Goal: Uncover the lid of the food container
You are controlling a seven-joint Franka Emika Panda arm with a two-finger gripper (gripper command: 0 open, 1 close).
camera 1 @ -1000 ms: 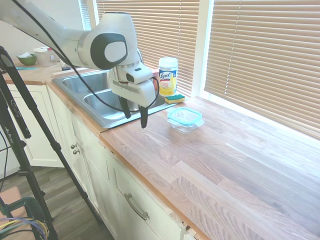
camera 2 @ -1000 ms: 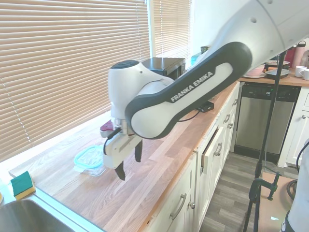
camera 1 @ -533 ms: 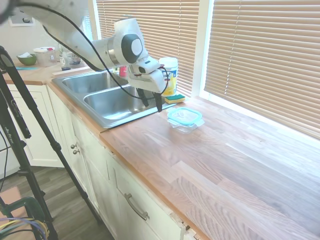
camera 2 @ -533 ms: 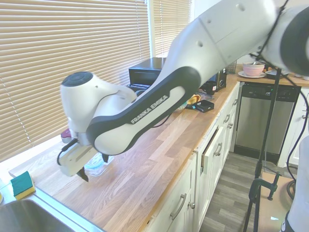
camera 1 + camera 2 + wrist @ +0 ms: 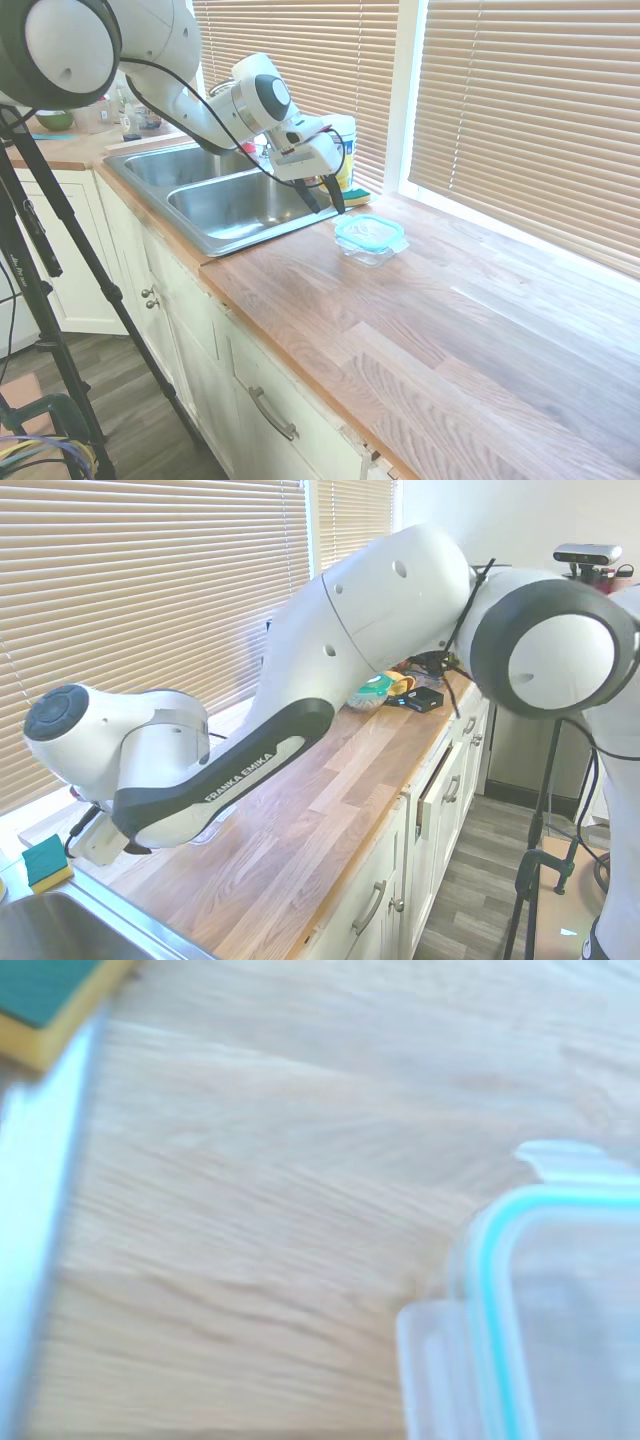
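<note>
Currently the gripper point(image 5: 331, 196) hangs above the counter's sink-side edge, fingers parted and empty. The lid point(image 5: 369, 233) is on the food container point(image 5: 370, 250), which sits on the wooden counter point(image 5: 450, 340) just beside the sink point(image 5: 225, 205). From the jaws the target lies down and a little further along the counter, away from the sink, with a clear gap between them. The wrist view shows the lid's teal rim and a corner tab, blurred, so I can't tell which latches are shut. Squarish shape, no real long axis. The sponge point(image 5: 350, 198) sits behind the gripper, apart from the container.
</note>
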